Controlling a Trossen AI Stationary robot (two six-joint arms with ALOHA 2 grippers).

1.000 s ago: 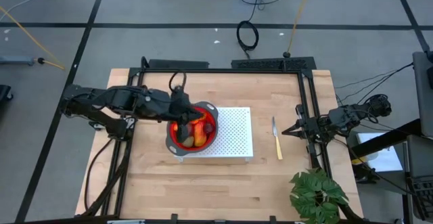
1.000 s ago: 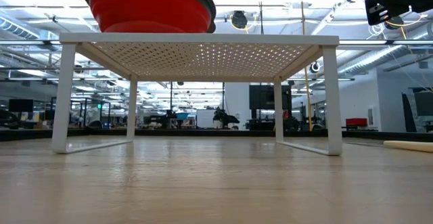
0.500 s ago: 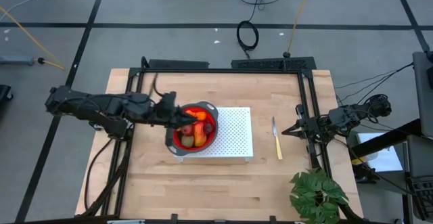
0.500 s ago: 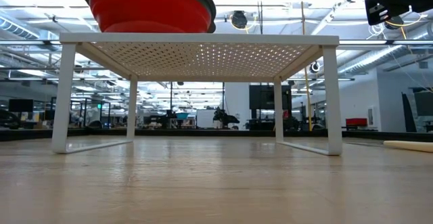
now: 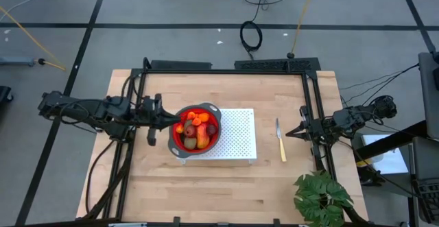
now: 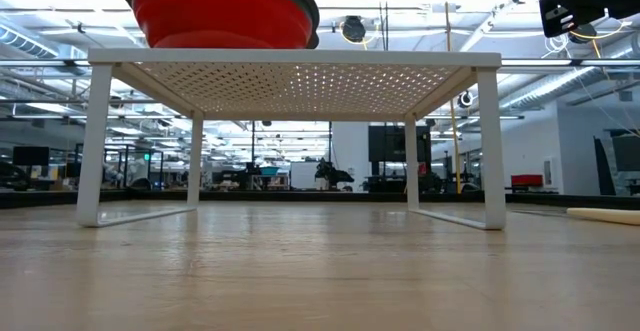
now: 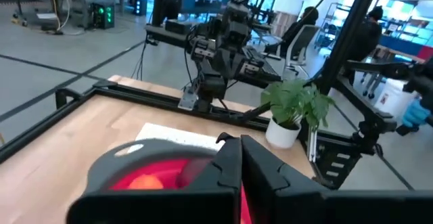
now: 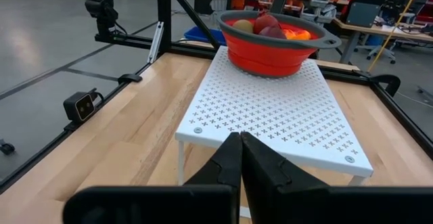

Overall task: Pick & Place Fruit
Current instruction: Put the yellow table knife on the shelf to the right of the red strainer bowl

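The fruit (image 5: 197,130) lies in a red bowl (image 5: 180,142) that stands on the left end of a white perforated rack (image 5: 236,141). I make out a red-yellow mango-like piece (image 5: 203,140), a dark red ball (image 5: 212,127) and orange bits (image 5: 196,119). The right wrist view shows the fruit (image 8: 267,26) piled above the bowl's grey rim (image 8: 233,19). My left gripper (image 5: 167,121) is at the bowl's left rim, shut and empty, its fingers (image 7: 230,166) pointing at the bowl (image 7: 152,173). My right gripper (image 5: 288,132) waits at the table's right edge, shut and empty (image 8: 240,158).
A yellow-handled knife (image 5: 280,140) lies on the table between the rack and my right gripper. A potted green plant (image 5: 320,197) stands at the near right corner. A black frame (image 5: 226,66) runs along the table's edges. Bare wood shows near the rack (image 5: 206,186).
My left gripper has drawn back from above the bowl toward the table's left edge and now sits with its fingertips over the bowl's left rim. The fruit it covered a second ago now shows in the bowl. Bowl, rack and right arm have kept still.
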